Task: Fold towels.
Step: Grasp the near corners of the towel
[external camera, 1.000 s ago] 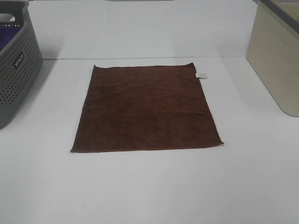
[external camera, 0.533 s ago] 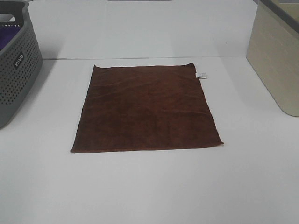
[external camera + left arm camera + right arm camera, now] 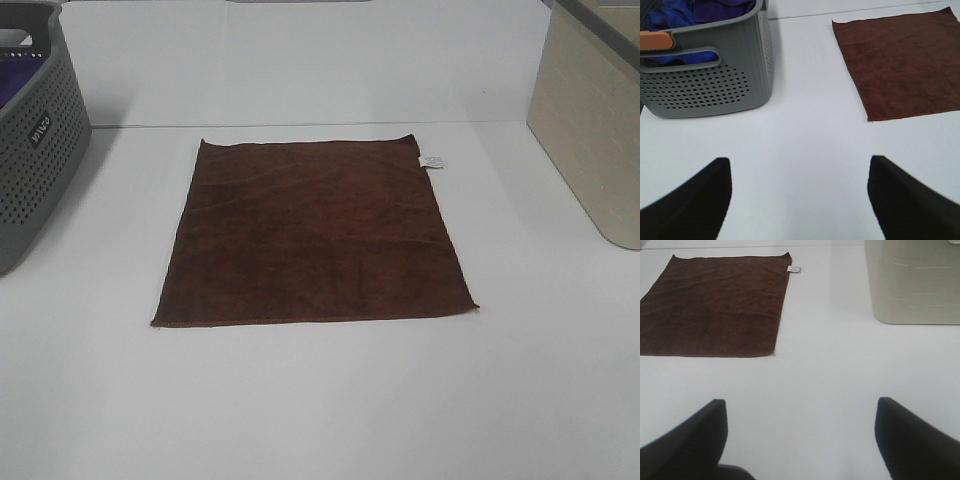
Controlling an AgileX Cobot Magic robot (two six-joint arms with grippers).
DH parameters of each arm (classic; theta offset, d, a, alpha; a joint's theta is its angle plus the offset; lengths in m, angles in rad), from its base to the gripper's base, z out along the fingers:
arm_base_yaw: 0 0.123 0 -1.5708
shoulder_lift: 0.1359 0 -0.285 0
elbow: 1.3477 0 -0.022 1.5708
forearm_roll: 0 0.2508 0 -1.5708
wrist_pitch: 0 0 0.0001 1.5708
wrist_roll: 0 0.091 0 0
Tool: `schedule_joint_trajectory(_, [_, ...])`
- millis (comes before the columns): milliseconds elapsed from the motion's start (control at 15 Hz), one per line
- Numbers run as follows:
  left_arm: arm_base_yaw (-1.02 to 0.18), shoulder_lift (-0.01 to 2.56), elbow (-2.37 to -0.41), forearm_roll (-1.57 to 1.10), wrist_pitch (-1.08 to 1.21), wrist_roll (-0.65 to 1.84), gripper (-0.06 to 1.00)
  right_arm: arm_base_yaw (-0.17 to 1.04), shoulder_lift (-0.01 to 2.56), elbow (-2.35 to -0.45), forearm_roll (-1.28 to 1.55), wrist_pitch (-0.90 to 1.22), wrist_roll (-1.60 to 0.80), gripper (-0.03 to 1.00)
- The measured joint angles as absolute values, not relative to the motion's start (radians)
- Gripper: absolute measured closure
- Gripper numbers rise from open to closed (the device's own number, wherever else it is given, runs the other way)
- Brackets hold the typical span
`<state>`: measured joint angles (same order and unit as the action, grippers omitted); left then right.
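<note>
A dark reddish-brown square towel (image 3: 313, 233) lies flat and unfolded on the white table, with a small white label (image 3: 432, 161) at its far right corner. It also shows in the left wrist view (image 3: 905, 62) and in the right wrist view (image 3: 715, 305). Neither gripper shows in the exterior high view. My left gripper (image 3: 799, 200) is open and empty over bare table, near and to the left of the towel. My right gripper (image 3: 801, 440) is open and empty over bare table, near and to the right of the towel.
A grey perforated basket (image 3: 35, 130) stands at the left edge, holding blue and purple cloths (image 3: 695, 12). A beige bin (image 3: 590, 120) stands at the right edge; it also shows in the right wrist view (image 3: 912, 282). The white table (image 3: 320, 400) stretches in front of the towel.
</note>
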<state>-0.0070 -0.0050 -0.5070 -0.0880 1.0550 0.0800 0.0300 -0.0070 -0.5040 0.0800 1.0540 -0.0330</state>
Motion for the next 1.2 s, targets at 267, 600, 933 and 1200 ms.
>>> schedule_joint_trajectory(267, [-0.007, -0.005, -0.507, -0.088, 1.055, 0.080, 0.22, 0.030, -0.007, -0.504, 0.080, 1.054, -0.033, 0.20])
schedule_joint_trajectory(600, [-0.007, -0.005, -0.507, -0.088, 1.055, 0.080, 0.22, 0.030, -0.007, -0.504, 0.080, 1.054, -0.033, 0.20])
schedule_joint_trajectory(933, [-0.007, -0.005, -0.507, -0.088, 1.055, 0.080, 0.22, 0.030, -0.007, -0.504, 0.080, 1.054, -0.033, 0.20])
schedule_joint_trajectory(1200, [-0.007, -0.005, -0.507, -0.088, 1.055, 0.080, 0.22, 0.030, -0.007, -0.504, 0.080, 1.054, -0.033, 0.20])
